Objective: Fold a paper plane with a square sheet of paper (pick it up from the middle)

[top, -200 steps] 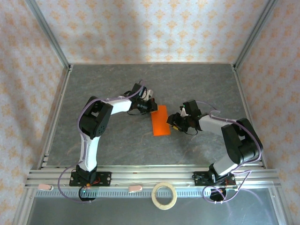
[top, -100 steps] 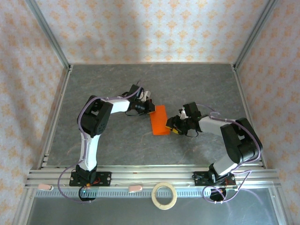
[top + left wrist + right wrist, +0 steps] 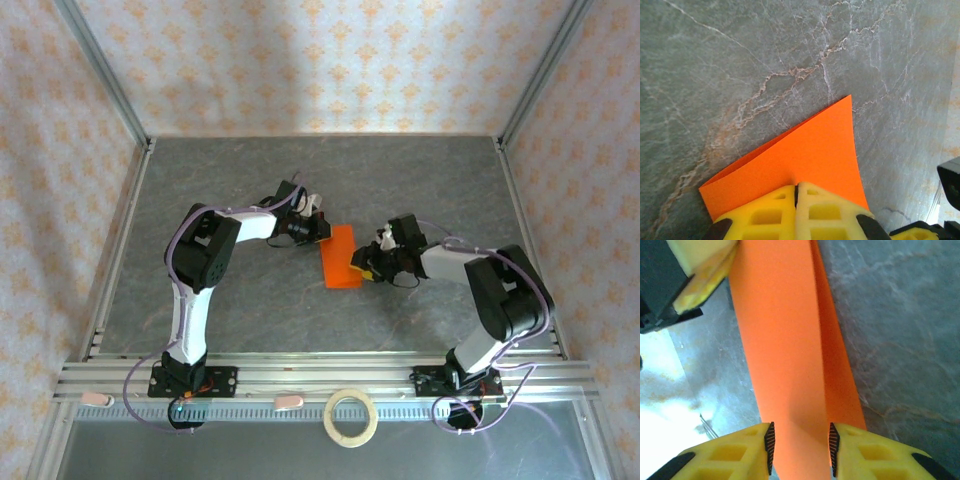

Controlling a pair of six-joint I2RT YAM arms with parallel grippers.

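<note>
The orange sheet of paper (image 3: 338, 258) lies mid-table as a folded, two-layer oblong strip, not a pointed plane. My left gripper (image 3: 321, 229) is at its far left edge. In the left wrist view, that gripper (image 3: 796, 186) is shut, its yellow fingers pinching the paper (image 3: 810, 150) at the edge. My right gripper (image 3: 362, 266) is at the strip's right side. In the right wrist view, its jaws (image 3: 801, 447) stand apart, with the upper layer of the paper (image 3: 785, 340) between the ribbed pads.
A pale tape ring (image 3: 351, 417) rests on the front rail, near the arm bases. Aluminium frame rails (image 3: 120, 250) border the grey stone table on the left and right. Patterned walls close the back.
My right gripper has moved left onto the paper's right edge and its jaws have narrowed. The paper has shifted slightly left. The left gripper stays shut on it.
</note>
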